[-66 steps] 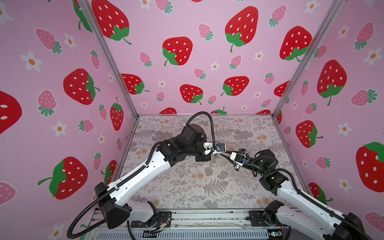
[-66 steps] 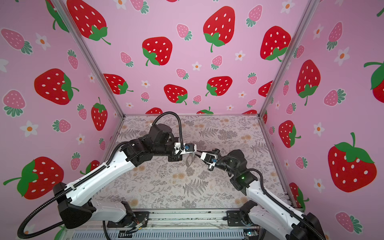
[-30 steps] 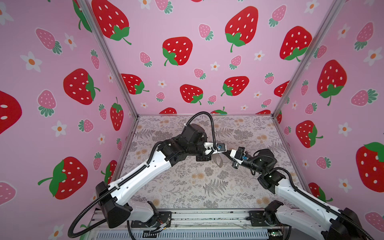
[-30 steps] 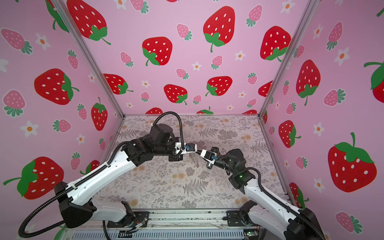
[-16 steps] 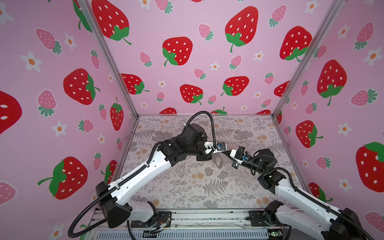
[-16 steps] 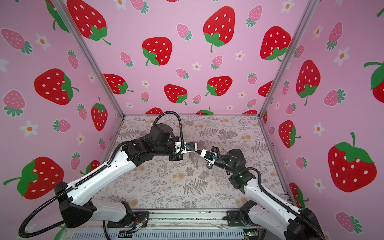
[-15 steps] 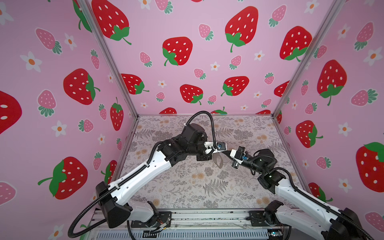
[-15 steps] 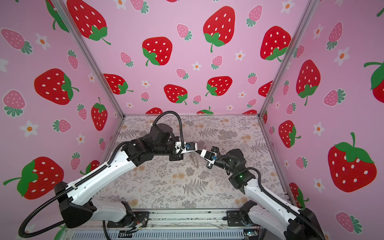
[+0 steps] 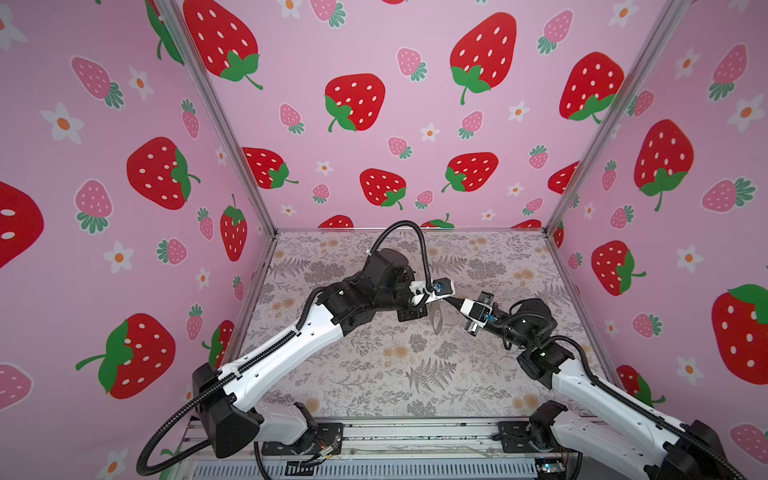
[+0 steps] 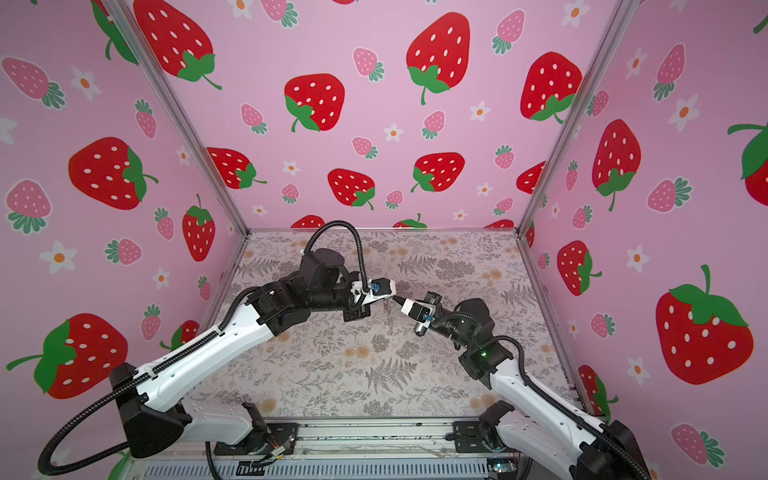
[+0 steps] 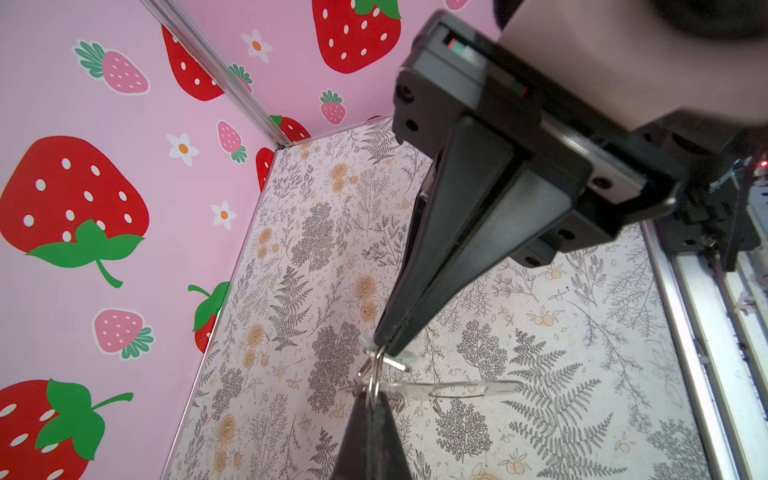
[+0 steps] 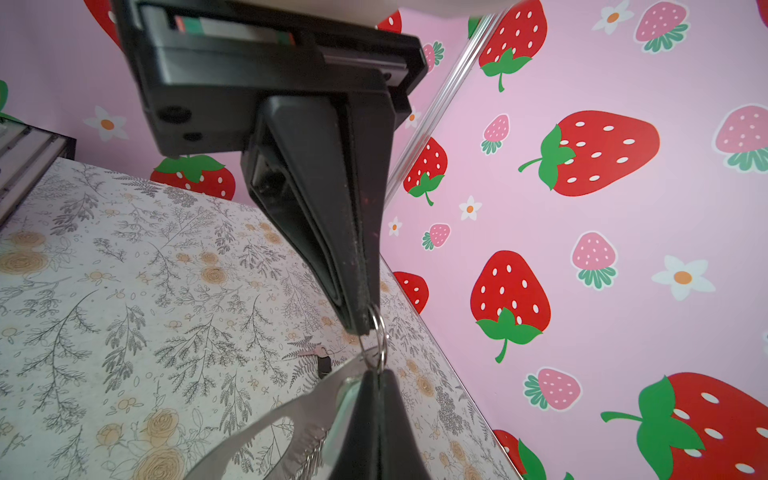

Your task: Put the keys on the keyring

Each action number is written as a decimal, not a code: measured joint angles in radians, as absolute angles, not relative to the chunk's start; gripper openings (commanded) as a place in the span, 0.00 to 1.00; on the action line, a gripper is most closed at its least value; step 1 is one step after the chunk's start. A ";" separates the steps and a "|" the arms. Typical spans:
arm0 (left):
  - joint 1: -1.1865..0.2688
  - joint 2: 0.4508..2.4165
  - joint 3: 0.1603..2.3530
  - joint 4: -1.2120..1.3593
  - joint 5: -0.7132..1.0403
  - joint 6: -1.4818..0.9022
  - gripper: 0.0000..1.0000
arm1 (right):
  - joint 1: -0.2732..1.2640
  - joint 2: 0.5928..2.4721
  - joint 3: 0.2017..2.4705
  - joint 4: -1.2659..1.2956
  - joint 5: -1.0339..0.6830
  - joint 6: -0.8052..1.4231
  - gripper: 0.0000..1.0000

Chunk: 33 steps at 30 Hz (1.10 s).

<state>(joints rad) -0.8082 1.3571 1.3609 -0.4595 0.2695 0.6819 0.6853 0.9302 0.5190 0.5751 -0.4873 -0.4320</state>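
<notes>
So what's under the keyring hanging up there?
The flowery table; the keyring hangs above it without touching. The keys lie on the table close by. The keyring hides the bit of table right behind it.

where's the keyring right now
In both top views the keyring hangs above the table's middle, held where the left end effector and right end effector meet tip to tip.

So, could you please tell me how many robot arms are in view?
2. The left arm comes in from the near left and the right arm from the near right. They meet at the keyring, over the table's middle.
</notes>
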 measured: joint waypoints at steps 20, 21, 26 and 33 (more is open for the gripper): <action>-0.784 1.310 1.287 -0.329 0.314 0.563 0.00 | 0.692 0.888 0.521 0.555 -0.438 -0.520 0.00; -0.783 1.310 1.285 -0.326 0.316 0.557 0.00 | 0.693 0.889 0.521 0.552 -0.438 -0.524 0.00; -0.778 1.310 1.273 -0.292 0.337 0.519 0.00 | 0.695 0.892 0.525 0.552 -0.435 -0.534 0.00; -0.772 1.310 1.237 -0.216 0.361 0.454 0.00 | 0.698 0.898 0.530 0.552 -0.411 -0.546 0.00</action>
